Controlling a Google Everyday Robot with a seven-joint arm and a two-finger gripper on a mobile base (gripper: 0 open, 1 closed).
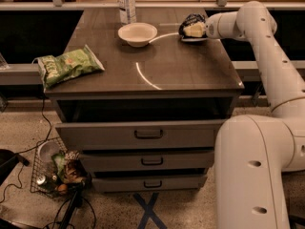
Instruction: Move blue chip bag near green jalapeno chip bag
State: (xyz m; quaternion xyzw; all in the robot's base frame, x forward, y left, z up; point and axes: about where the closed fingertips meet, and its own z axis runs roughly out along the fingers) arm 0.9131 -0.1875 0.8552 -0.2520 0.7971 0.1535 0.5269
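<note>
The blue chip bag [191,19] is at the far right of the table top [167,70], dark and wrinkly, just right of a white bowl. My gripper [193,30] reaches in from the right and is closing on the bag, its pale fingers [195,31] across the bag's lower half. The bag still rests on the surface. The green jalapeno chip bag [69,65] lies flat at the table's left edge, far from the gripper.
A white bowl [137,33] sits at the back middle, with a water bottle [126,4] behind it. The cabinet has drawers [148,134] below. A wire basket [56,173] of items stands on the floor at left. My white base [252,171] fills the lower right.
</note>
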